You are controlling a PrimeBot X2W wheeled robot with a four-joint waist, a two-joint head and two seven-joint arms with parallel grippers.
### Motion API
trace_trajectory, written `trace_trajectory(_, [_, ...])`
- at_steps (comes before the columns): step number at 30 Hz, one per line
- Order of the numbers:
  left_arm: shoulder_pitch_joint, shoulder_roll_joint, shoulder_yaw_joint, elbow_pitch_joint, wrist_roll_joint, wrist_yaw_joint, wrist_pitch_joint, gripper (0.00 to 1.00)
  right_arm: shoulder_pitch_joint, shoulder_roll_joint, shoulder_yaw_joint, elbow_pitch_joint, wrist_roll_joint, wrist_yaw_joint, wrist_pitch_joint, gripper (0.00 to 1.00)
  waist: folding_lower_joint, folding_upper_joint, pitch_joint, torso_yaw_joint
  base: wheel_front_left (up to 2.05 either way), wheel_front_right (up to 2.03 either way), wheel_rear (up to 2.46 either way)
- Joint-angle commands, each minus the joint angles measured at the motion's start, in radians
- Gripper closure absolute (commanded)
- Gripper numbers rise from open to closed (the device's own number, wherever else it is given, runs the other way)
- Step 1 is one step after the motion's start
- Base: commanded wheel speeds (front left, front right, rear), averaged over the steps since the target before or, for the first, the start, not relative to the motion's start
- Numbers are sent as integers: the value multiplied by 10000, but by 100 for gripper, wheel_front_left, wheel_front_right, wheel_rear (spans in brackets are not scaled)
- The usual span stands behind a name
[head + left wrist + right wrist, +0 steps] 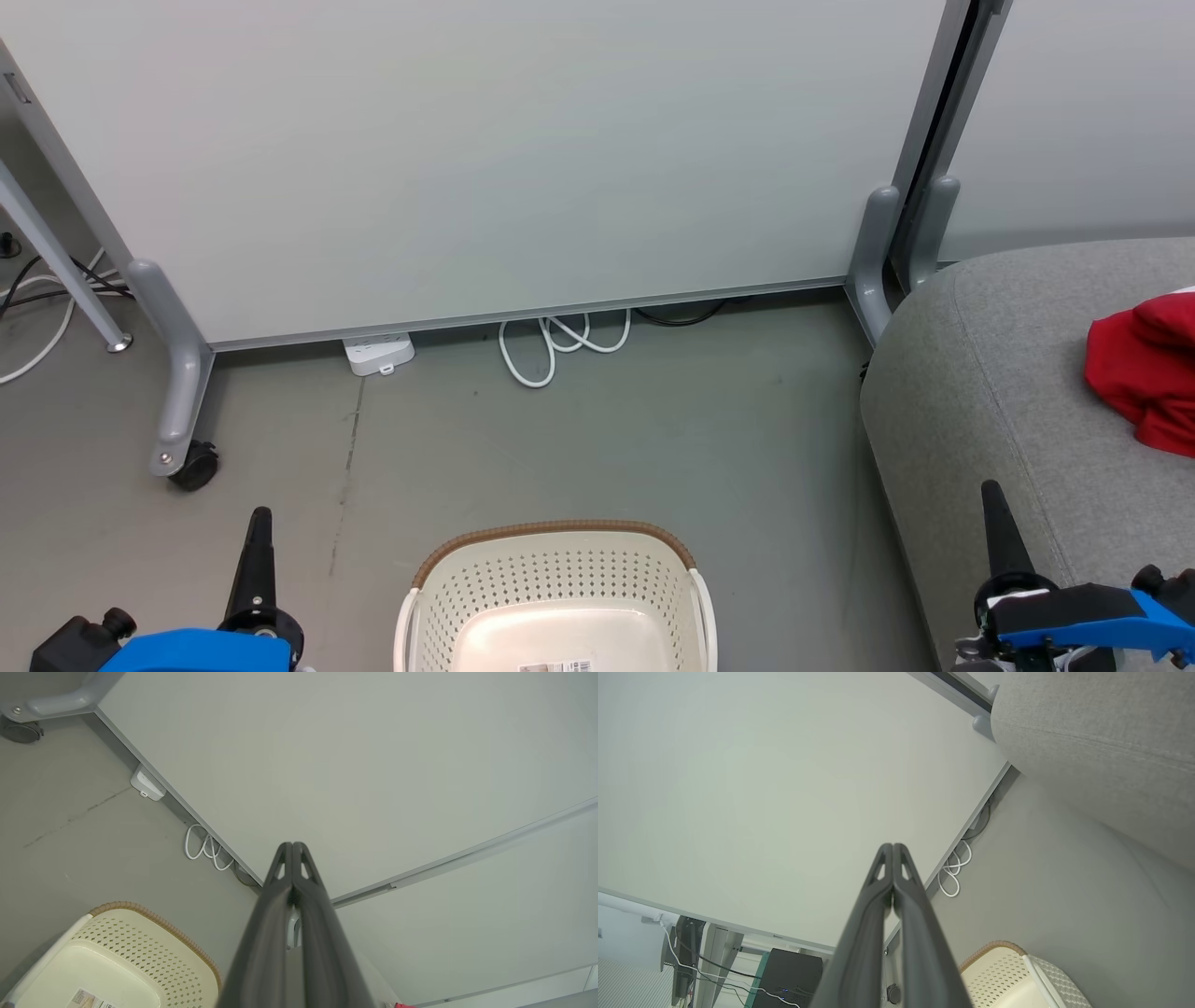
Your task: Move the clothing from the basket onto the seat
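Head view: clothing (1144, 378) lies on seat (990, 373), off its near edge; basket (560, 537) on floor (653, 439); left end effector (293, 845) and right end effector (893, 847) fingers together.

Even, bright diffuse light, soft faint shadows, no glare, sharp focus, wrist views bowed at edges

We have the basket (560, 571) on the floor (653, 439) straight ahead, between our left gripper (260, 519) and right gripper (991, 495). The seat (990, 373) stands to its right, with the clothing (1144, 378) on it. Behind both runs a partition (467, 159), with a power strip (378, 355) and a coiled cable (551, 347) at its foot.
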Motion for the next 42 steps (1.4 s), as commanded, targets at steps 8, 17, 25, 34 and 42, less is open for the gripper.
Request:
trace_trajectory(8, [-280, 62, 150, -158, -924, -46, 245, 100, -293, -17, -52, -154, 1021, -3, 258, 100, 0, 0, 10, -29, 0, 0, 0])
trace_trajectory(17, [-330, 66, 249, -187, -1763, -52, 467, 100, -375, -17, -85, -174, 1935, -3, 492, 100, 0, 0, 20, -61, 0, 0, 0])
trace_trajectory(25, [-363, 70, 320, -211, -2455, -57, 644, 100, -435, -16, -112, -190, 2676, -4, 679, 100, 0, 0, 29, -90, 0, 0, 0])
trace_trajectory(34, [-386, 73, 411, -233, -3179, -63, 844, 100, -506, -16, -143, -206, 3458, -3, 874, 100, -1, 0, 40, -122, 0, 0, 0])
trace_trajectory(42, [-410, 74, 476, -248, -3709, -67, 983, 100, -543, -15, -163, -216, 4028, -4, 1035, 100, -1, 0, 48, -147, 0, 0, 0])
